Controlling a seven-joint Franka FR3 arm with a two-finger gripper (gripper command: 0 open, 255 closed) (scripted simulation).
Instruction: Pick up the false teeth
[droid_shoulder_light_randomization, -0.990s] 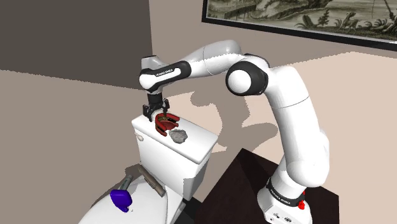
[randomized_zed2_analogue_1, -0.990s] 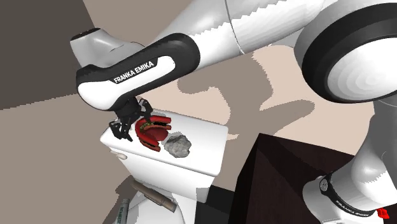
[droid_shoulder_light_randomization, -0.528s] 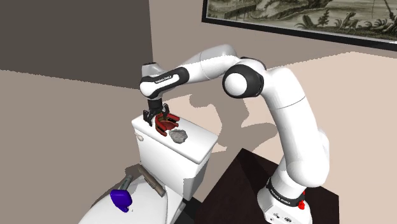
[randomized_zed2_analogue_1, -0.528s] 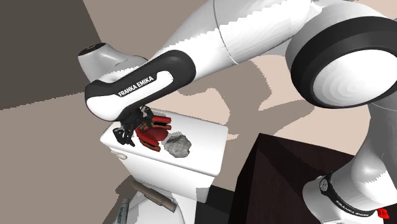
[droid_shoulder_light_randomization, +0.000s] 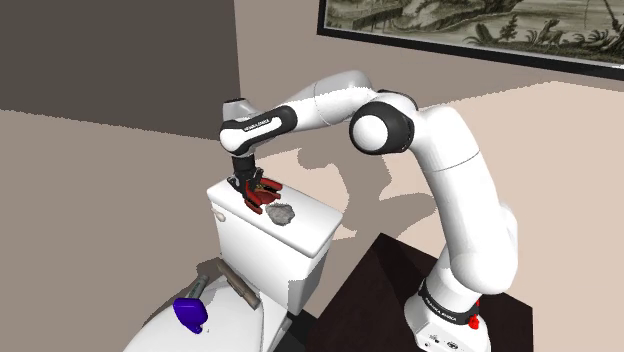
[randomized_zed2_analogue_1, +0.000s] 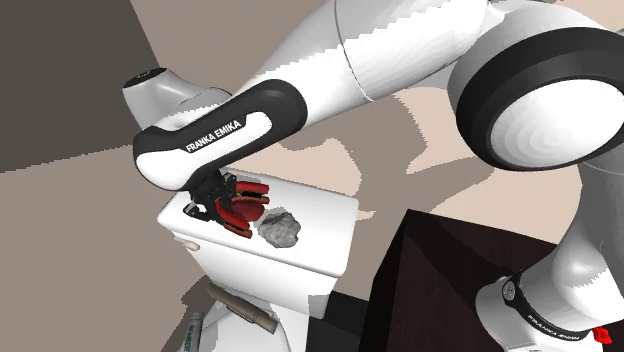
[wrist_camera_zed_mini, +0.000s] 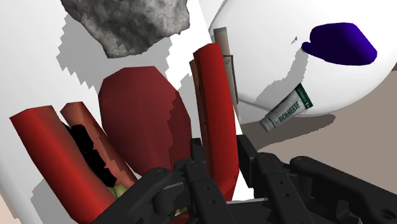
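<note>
Shoulder view: the gripper (droid_shoulder_light_randomization: 250, 184) is low over the tank (droid_shoulder_light_randomization: 312, 237); the teeth (droid_shoulder_light_randomization: 264, 193) lie on the tank's top, just beside the stone (droid_shoulder_light_randomization: 282, 212); half a second ago we saw the fingers spread wide over the red arches; now they are drawn in; the arm itself has hardly shifted.

Second exterior view: the gripper (randomized_zed2_analogue_1: 210, 204) sits at the end of the teeth (randomized_zed2_analogue_1: 242, 206) away from the stone (randomized_zed2_analogue_1: 280, 229); the fingers that splayed out a moment ago are now tucked in against the red; the teeth appear to rest on the tank (randomized_zed2_analogue_1: 325, 218) as before, not raised.

Wrist view: the gripper (wrist_camera_zed_mini: 219, 159) has its two fingers closed in on one upright red arch of the teeth (wrist_camera_zed_mini: 137, 108); both touch it, one on each side, so we read the hand as nearly shut and clasping that arch; the stone (wrist_camera_zed_mini: 127, 22) lies just past the teeth; further off lie a tube (wrist_camera_zed_mini: 289, 108) and a blue thing (wrist_camera_zed_mini: 340, 43).

What changed: the fingers closed; position held.

Meaning for the task: we judge the grasp made and the lift not yet begun; the hold is on a thin arch near one end, so the teeth may tip as they rise; a straight, slow lift clear of the stone seems the safe course.
</note>
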